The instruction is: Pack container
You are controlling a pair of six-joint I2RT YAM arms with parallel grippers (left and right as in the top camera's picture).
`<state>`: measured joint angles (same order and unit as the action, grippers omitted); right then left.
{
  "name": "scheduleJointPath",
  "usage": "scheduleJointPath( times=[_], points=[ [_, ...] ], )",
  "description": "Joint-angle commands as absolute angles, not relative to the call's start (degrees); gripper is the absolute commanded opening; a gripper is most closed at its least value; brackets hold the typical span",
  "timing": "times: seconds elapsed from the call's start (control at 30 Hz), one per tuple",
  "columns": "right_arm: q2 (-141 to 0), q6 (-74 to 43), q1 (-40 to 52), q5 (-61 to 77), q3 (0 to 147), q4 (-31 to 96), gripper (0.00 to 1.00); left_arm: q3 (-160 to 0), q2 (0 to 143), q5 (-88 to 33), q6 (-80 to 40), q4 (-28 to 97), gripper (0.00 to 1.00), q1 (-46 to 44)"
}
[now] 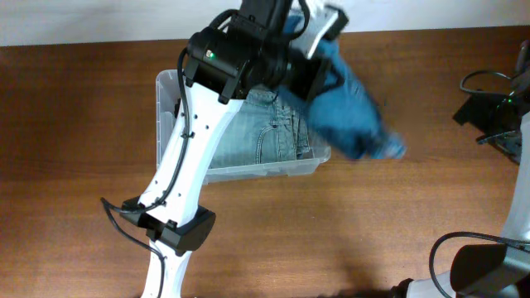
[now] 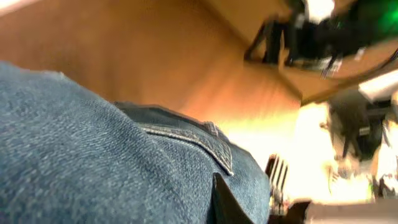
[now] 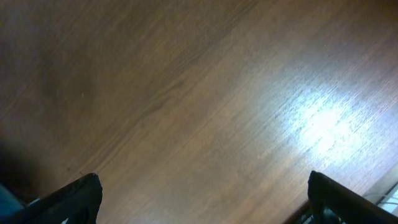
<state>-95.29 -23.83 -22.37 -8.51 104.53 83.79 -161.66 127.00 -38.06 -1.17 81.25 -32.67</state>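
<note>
— Denim first: what is the left hand point(image 1: 317, 79) doing?

— It is raised over the far right corner of the large clear plastic rectangular container point(image 1: 248, 171), pinching a dark blue denim garment point(image 1: 358, 116). The white left arm point(image 1: 186, 157) rises from the near edge of the brown wooden desk point(image 1: 83, 124), bends above the container and turns right. The cloth hangs out beyond the right wall, blurred. I cannot tell whether it touches the desk.

— And the right hand point(image 3: 205, 198)?

— Spread wide, with its two dark fingers far apart above bare desk and nothing between them.

— Where does the container stand?

— Left of centre, towards the far edge of the desk. Inside lie light blue folded denim jeans point(image 1: 273, 136), flat on the base, filling most of it.

— The counts?

— Two hands, one container and two pieces of denim: one lying in the container, one in the left hand's grip.
</note>
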Motion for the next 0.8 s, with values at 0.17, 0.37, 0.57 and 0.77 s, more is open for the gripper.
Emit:
scheduleJointPath(
  times=[0.17, 0.37, 0.57, 0.77],
  points=[
    [-94.4, -24.3, -22.6, -8.6, 104.4, 83.8, 0.98, -163.0, 128.5, -37.5, 10.0, 85.8, 0.01, -31.4],
    [-94.4, -24.3, -22.6, -8.6, 104.4, 83.8, 0.98, -163.0, 128.5, -37.5, 14.5, 86.0, 0.01, -25.0],
    [-94.4, -24.3, -22.6, -8.6, 104.4, 83.8, 0.98, -163.0, 128.5, -39.9, 20.4, 87.8, 0.01, -19.9],
    [-94.4, -24.3, -22.6, -8.6, 104.4, 83.8, 0.98, -162.9, 129.7, -40.1, 29.3, 93.8, 0.01, -18.3]
  ],
)
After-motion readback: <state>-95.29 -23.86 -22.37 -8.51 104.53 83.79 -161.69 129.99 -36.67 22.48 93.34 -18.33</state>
